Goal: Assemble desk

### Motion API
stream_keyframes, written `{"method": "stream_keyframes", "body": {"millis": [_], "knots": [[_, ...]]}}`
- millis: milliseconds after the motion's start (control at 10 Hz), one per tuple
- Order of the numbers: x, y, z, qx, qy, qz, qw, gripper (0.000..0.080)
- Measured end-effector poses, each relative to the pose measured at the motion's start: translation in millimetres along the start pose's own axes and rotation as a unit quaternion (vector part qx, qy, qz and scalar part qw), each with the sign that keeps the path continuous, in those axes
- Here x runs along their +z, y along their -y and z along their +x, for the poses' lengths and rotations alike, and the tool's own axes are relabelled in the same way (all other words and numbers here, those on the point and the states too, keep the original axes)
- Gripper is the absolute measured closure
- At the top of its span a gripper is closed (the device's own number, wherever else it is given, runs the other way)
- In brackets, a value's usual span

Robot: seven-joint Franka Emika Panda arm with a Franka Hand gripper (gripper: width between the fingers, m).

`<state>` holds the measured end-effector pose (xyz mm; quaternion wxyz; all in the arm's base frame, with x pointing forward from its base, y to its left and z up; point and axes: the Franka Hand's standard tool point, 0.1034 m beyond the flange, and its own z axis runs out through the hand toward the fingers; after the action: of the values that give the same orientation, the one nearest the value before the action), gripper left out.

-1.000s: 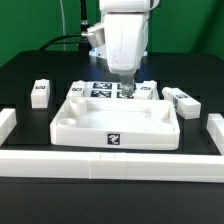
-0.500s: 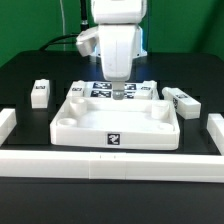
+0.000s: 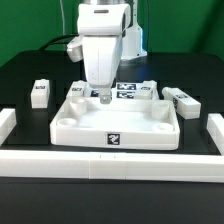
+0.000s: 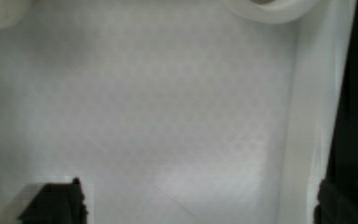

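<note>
Black table (image 3: pixel 25 68), white tabletop (image 3: pixel 88 128), loose legs (image 3: pixel 39 92), marker board (image 3: pixel 128 91), border rails (image 3: pixel 110 164)

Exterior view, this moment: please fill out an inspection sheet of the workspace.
Surface: black table, edged by white rails.
Job's things: tabletop rim-up at centre. Loose legs lie around it, one toward the exterior view's left, one toward its right, two behind it by the marker board. None seen attached.
Clutter: marker board behind the tabletop; nothing else seen.
Jaws: open and empty, low over the tabletop's rear part.
Cables: black cable behind the arm.
Surroundings: green backdrop.
</note>
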<state>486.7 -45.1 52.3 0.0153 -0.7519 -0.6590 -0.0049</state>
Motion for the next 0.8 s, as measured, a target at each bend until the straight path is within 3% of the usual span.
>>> {"method": "stream_keyframes", "body": {"millis": [100, 300, 500, 800], "knots": [[5.5, 10.0, -4.6, 0.005, 0.0, 0.009, 1.0, 0.015], [23.4, 34.7, -17.3, 0.005, -0.002, 0.013, 1.0, 0.015], [36.8, 42.4, -29.3, 0.004, -0.004, 0.01, 1.0, 0.015], [46.7, 45.7, -33.8, 0.011, -0.006, 0.018, 1.0, 0.015]]}}
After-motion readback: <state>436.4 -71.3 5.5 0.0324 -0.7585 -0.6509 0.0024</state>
